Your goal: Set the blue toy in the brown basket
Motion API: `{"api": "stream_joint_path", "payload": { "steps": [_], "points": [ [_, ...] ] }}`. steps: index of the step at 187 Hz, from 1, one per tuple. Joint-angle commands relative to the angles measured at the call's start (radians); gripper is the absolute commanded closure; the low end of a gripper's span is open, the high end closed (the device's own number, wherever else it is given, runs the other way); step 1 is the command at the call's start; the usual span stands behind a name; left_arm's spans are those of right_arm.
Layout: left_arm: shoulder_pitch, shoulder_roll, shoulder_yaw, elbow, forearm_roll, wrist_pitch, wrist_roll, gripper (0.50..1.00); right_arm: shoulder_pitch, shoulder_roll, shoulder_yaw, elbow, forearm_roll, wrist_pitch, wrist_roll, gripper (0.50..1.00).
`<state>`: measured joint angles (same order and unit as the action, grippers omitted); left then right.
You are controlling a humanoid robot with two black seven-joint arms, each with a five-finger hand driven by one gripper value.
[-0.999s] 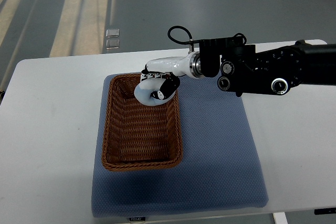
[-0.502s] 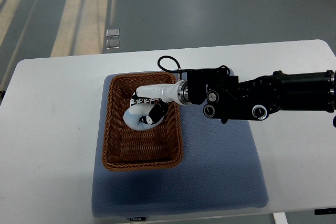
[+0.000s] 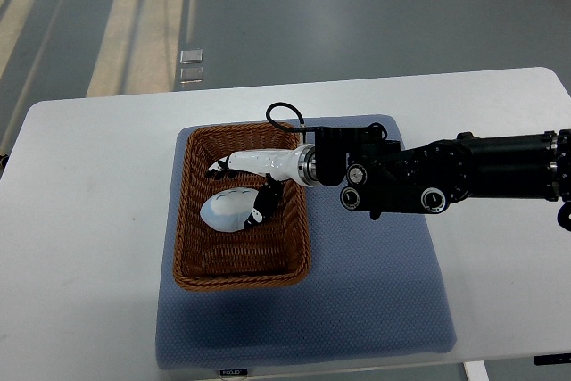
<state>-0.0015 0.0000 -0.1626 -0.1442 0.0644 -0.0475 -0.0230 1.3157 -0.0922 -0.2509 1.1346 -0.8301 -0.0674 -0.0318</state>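
The pale blue, egg-shaped toy (image 3: 225, 211) lies on the floor of the brown wicker basket (image 3: 185, 220), near its middle. My right hand (image 3: 235, 191) reaches into the basket from the right, just above and to the right of the toy. Its fingers (image 3: 219, 167) are spread out away from the toy. The thumb (image 3: 261, 205) rests against the toy's right side. The hand holds nothing. The left arm is out of view.
The basket stands on a blue-grey mat (image 3: 375, 292) on a white table (image 3: 80, 220). My black right forearm (image 3: 446, 180) lies over the mat's upper right part. Grey floor shows beyond the table's far edge.
The right hand carried the toy from the basket's far right corner down into its middle. Its fingers have opened and the toy now lies on the basket floor.
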Motion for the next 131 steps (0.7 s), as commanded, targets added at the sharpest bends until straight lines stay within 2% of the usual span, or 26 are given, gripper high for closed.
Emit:
{"api": "stream_joint_path", "payload": {
  "steps": [1, 39, 75, 99, 131],
  "points": [
    [0.000, 0.000, 0.000, 0.000, 0.000, 0.000, 0.000, 0.500, 0.010, -0.004, 0.007, 0.001, 0.005, 0.001, 0.010, 0.593],
    [0.000, 0.000, 0.000, 0.000, 0.000, 0.000, 0.000, 0.500, 0.040, -0.029, 0.088, 0.001, 0.008, 0.011, 0.015, 0.589],
    [0.000, 0.000, 0.000, 0.000, 0.000, 0.000, 0.000, 0.500, 0.020, -0.083, 0.246, -0.004, 0.091, 0.014, 0.070, 0.589],
    [0.000, 0.000, 0.000, 0.000, 0.000, 0.000, 0.000, 0.500, -0.082, -0.135, 0.415, -0.041, 0.219, 0.015, 0.072, 0.589],
    [0.000, 0.000, 0.000, 0.000, 0.000, 0.000, 0.000, 0.500, -0.227, -0.133, 0.650, -0.121, 0.269, 0.014, 0.079, 0.589]
  ]
}}
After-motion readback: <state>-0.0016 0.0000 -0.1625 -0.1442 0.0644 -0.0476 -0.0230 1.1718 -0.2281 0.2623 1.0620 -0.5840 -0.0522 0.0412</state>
